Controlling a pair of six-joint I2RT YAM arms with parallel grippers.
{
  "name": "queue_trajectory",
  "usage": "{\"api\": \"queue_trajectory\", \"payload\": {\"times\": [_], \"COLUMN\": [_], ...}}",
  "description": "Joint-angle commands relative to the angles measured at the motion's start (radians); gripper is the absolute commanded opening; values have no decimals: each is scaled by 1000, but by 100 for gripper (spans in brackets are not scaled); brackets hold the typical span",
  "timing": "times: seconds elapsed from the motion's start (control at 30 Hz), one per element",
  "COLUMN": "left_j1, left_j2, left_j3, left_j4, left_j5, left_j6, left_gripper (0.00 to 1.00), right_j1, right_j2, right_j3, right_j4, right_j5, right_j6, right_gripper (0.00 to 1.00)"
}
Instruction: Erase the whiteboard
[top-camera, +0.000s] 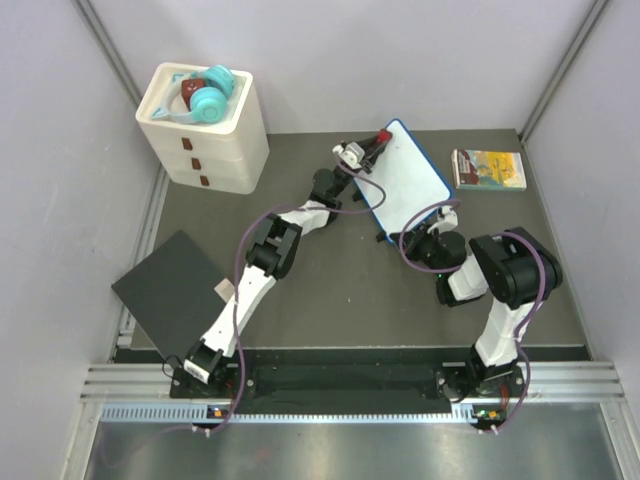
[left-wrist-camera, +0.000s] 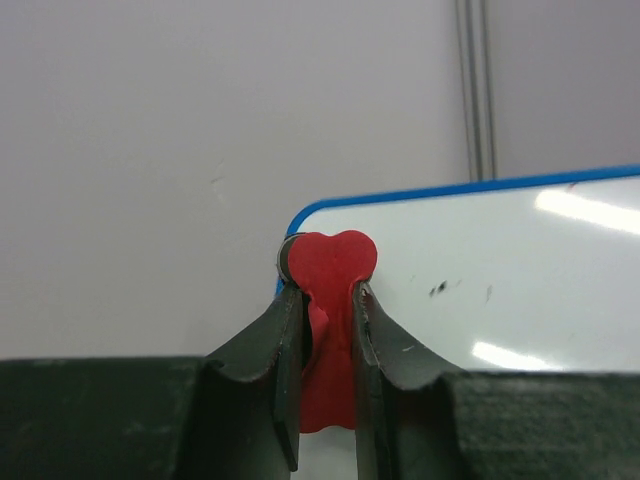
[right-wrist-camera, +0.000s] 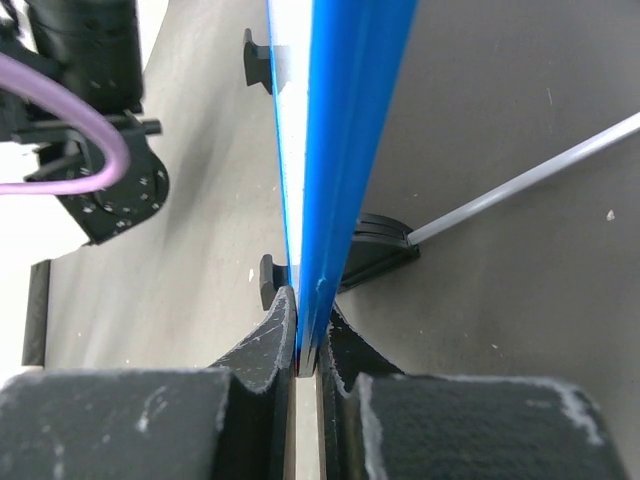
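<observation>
The whiteboard (top-camera: 408, 175), white with a thin blue rim, stands propped at the table's back middle. Its face (left-wrist-camera: 500, 270) carries only a few faint black specks. My left gripper (top-camera: 372, 146) is shut on a red heart-shaped eraser (left-wrist-camera: 330, 265), pressed at the board's top left corner. My right gripper (top-camera: 447, 214) is shut on the board's blue edge (right-wrist-camera: 335, 150) at its near end, the jaws clamping the rim from both sides. A black foot (right-wrist-camera: 268, 280) of the board shows beside the fingers.
A white drawer unit (top-camera: 205, 135) with teal headphones (top-camera: 208, 95) on top stands at back left. A flat black square panel (top-camera: 172, 285) lies at the left. A small colourful book (top-camera: 488, 168) lies at back right. Grey walls enclose the table.
</observation>
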Motion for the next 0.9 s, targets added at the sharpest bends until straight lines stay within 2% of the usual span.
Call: {"api": "queue_trajectory", "payload": {"times": [0.0, 0.1, 0.27, 0.5, 0.7, 0.87], "left_j1": [-80, -94, -108, -82, -54, -54], "left_j2": [-31, -36, -51, 7, 14, 13], "left_j3": [118, 171, 179, 219, 144, 84], "left_j4": [11, -23, -32, -105, -96, -47], "left_j5": [59, 48, 65, -29, -41, 7], "left_j6": [-1, 42, 56, 129, 106, 28], "left_gripper": [0, 0, 0, 0, 0, 0], "right_j1": [72, 72, 72, 72, 72, 72], "right_j2": [76, 75, 76, 76, 78, 82], "right_j3": [-47, -47, -45, -50, -45, -45], "right_j4": [-373, -368, -373, -364, -367, -365], "right_j5": [-155, -159, -155, -161, -161, -162], "right_j6": [-100, -100, -100, -100, -102, -102], "right_gripper": [0, 0, 0, 0, 0, 0]}}
